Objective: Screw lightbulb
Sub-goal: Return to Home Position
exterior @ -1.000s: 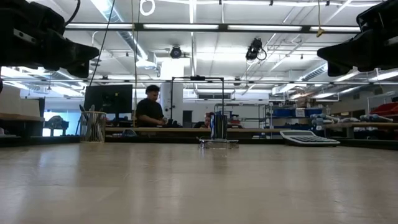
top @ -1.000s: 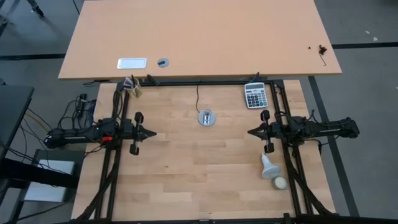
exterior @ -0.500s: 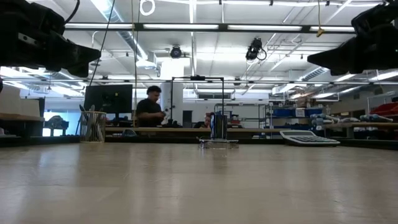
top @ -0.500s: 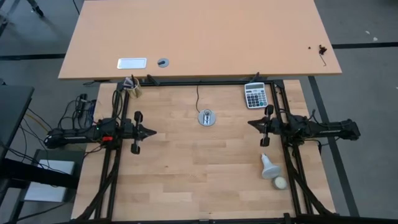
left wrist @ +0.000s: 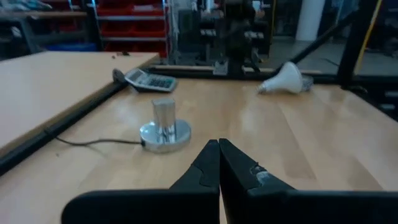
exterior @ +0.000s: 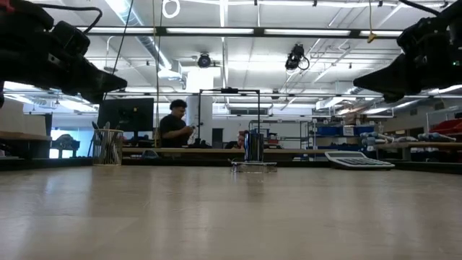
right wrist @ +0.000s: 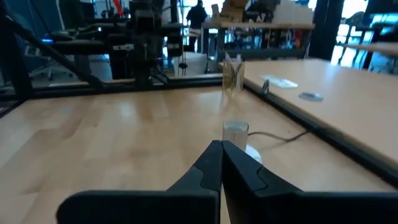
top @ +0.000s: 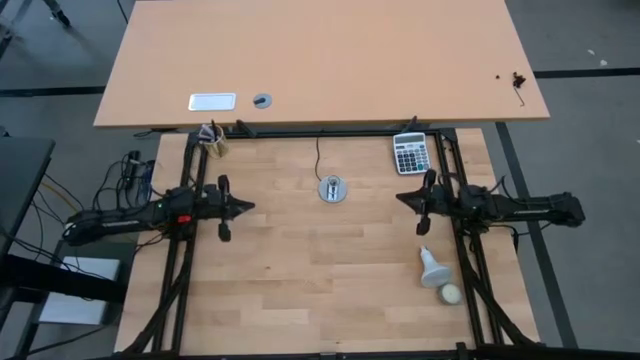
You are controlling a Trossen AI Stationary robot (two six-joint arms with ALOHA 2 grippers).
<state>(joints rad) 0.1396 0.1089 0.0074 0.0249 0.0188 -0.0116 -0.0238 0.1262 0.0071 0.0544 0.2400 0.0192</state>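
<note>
High view, and the lightbulb [top: 432,266] lies on its side, well apart from the socket [top: 333,189], off on the right arm's side, with a small cream ball [top: 450,294] just beside it. Left gripper [top: 243,207] and right gripper [top: 402,198] flank the socket, both clear of it, fingers pressed together, nothing held. That bulb looks light, smooth, probably fragile and ready to roll. I'd pinch gently across the white cone, leaving the metal base free.

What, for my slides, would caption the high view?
Left gripper and right gripper shut, empty; lightbulb lies on the table, apart from the socket.
</note>
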